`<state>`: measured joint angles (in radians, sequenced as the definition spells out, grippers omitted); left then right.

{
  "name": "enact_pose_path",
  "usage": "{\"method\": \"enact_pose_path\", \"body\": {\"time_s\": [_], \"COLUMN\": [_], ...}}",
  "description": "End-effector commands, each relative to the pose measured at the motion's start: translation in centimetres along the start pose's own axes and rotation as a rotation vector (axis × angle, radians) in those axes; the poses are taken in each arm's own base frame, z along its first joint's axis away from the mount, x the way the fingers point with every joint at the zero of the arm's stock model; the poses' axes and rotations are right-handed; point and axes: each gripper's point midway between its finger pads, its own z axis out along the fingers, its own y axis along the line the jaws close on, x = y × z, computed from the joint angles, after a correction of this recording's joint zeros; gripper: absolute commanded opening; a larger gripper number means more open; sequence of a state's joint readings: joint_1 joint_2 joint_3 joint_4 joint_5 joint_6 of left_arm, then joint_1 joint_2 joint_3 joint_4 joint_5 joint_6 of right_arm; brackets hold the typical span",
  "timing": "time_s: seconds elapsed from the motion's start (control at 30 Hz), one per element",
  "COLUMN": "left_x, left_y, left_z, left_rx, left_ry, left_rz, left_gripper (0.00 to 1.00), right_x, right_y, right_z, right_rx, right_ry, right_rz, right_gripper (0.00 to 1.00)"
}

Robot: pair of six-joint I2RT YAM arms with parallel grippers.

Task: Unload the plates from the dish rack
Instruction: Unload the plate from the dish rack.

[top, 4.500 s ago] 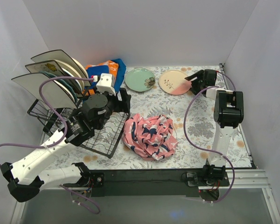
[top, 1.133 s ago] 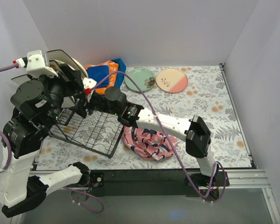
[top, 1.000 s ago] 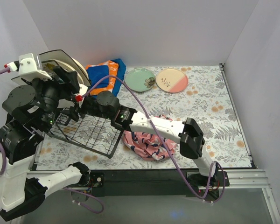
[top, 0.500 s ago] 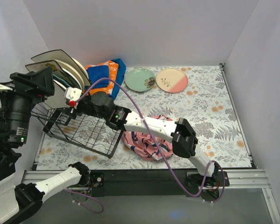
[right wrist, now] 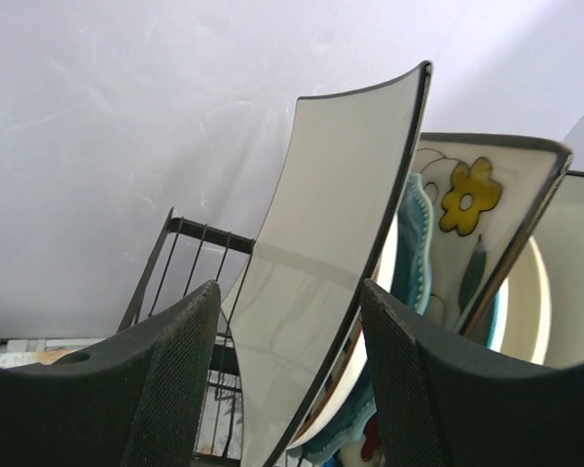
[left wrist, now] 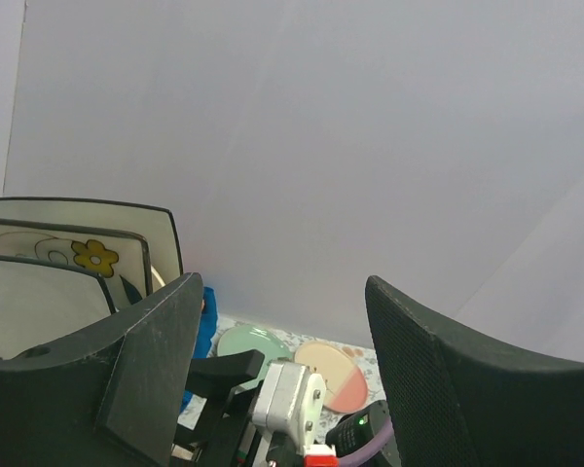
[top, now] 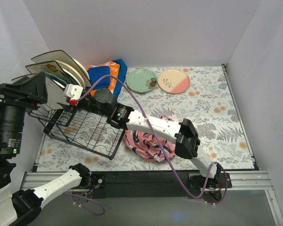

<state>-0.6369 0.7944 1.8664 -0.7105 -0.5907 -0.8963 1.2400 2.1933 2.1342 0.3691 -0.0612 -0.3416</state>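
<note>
- Rack: the black wire dish rack sits close by the left wall, upright plates crowding its far slots.
- My right arm reaches across to it; I judge I'm lining up on the next plate.
- Cream square dark-rimmed plate stands just ahead of my right gripper, jaws wide and empty; next I must straddle its thin edge.
- Left gripper hangs high, wide, empty.
- Open room lies right, near the mint green round plate.

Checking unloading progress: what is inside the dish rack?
In the dish rack, upright plates fill the far slots: square dark-rimmed ones, one with a yellow flower, and round ones. The left arm hides the rack's left side.
</note>
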Motion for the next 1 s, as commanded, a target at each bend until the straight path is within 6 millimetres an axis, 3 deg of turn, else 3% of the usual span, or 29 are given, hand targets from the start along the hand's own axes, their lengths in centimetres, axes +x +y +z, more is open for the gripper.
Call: {"method": "enact_pose_path", "body": {"time_s": [0.0, 0.13, 0.3, 0.7, 0.97], "left_x": [0.3, 0.4, 0.9, 2.0, 3.5], "left_y": [-0.1, -0.2, 0.0, 0.7, 0.9], "left_z": [0.0, 0.1, 0.1, 0.7, 1.3], "left_rx": [0.008, 0.013, 0.005, -0.04, -0.065], "left_ry": [0.007, 0.011, 0.019, 0.026, 0.046], "left_rz": [0.013, 0.013, 0.016, 0.037, 0.041], "left_gripper": [0.66, 0.66, 0.66, 0.66, 0.66], "right_x": [-5.7, -5.0, -2.6, 0.4, 0.6], "right_y": [-3.2, -3.9, -3.1, -1.3, -0.5], "right_z": [-0.4, -0.4, -0.2, 0.6, 0.8], "right_rx": [0.082, 0.107, 0.085, 0.032, 0.0], "right_ry": [-0.114, -0.098, -0.063, -0.034, -0.039], "right_rz": [-0.053, -0.036, -0.019, 0.027, 0.046], "right_gripper": [0.65, 0.64, 0.63, 0.58, 0.5]}}
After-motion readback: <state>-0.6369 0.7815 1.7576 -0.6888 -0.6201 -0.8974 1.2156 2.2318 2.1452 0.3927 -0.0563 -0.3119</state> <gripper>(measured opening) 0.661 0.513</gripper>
